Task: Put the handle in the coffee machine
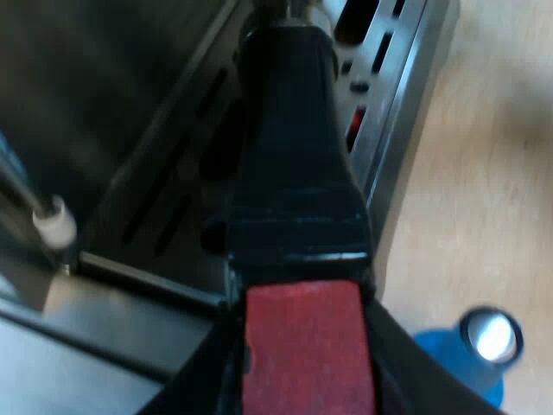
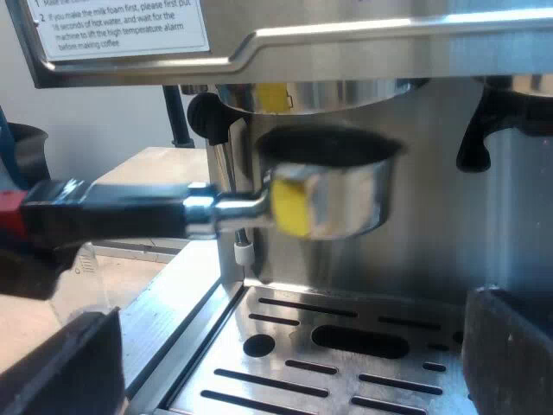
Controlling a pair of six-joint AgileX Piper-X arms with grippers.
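The holder (image 2: 328, 203) sits just under the brewing head of the espresso machine (image 2: 432, 35) and above its drip tray (image 2: 346, 346), its handle (image 2: 112, 212) reaching out over the counter (image 1: 484, 173) into the left tool (image 1: 302, 354), with the tamper (image 1: 488, 341) on the counter near the tray's edge.

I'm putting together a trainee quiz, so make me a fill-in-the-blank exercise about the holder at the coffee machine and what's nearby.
The metal holder has a dark handle whose end is coloured ___.
Its basket is held under the espresso machine's brew head, above the slotted drip ___.
The tamper standing on the wooden table is coloured ___.
Missing words: red; tray; blue.
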